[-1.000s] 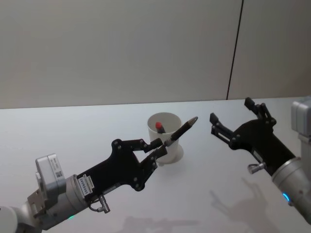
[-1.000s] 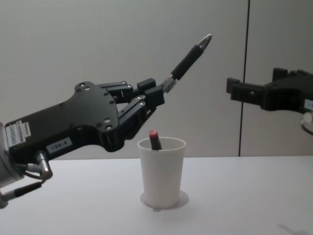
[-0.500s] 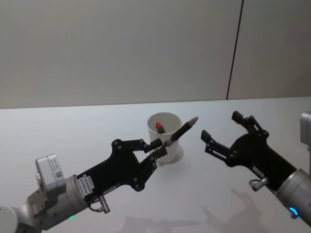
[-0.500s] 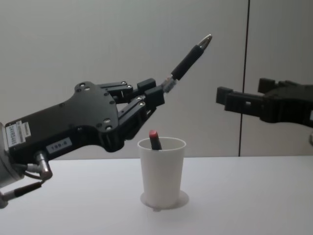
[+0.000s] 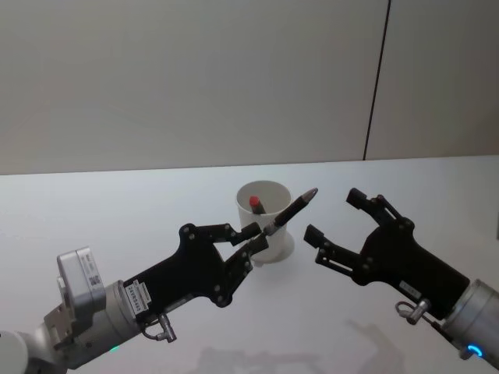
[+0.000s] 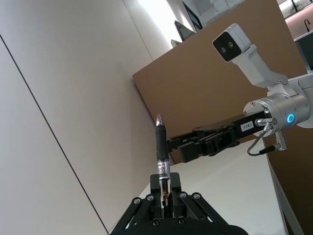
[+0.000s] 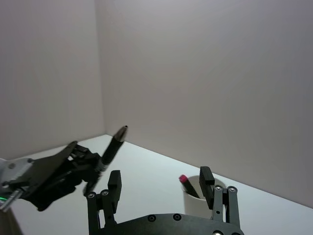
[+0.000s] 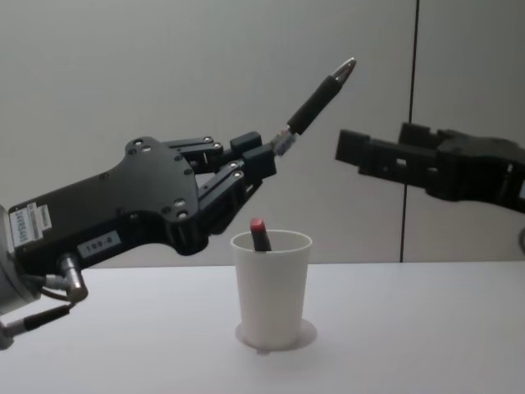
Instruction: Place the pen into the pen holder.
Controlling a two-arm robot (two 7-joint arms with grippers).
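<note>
My left gripper point(image 5: 260, 236) is shut on the lower end of a black pen point(image 5: 294, 208), which slants up and to the right above the white paper-cup pen holder point(image 5: 282, 238). In the chest view the pen point(image 8: 317, 97) points high above the pen holder point(image 8: 271, 287), and the left gripper point(image 8: 264, 158) sits just left of its rim. A red-tipped pen point(image 8: 259, 233) stands inside the cup. My right gripper point(image 5: 336, 217) is open, a short way right of the pen, lower than its tip in the chest view point(image 8: 381, 144). The right wrist view shows its open fingers point(image 7: 114, 182) facing the pen point(image 7: 113, 144).
The white table point(image 5: 117, 210) runs back to a plain grey wall with a dark vertical seam point(image 5: 376, 86). The left wrist view shows the right arm point(image 6: 274, 110) beyond the pen point(image 6: 160, 147).
My right gripper has come leftward, closer to the pen's tip, staying open. The left gripper and the pen have not moved.
</note>
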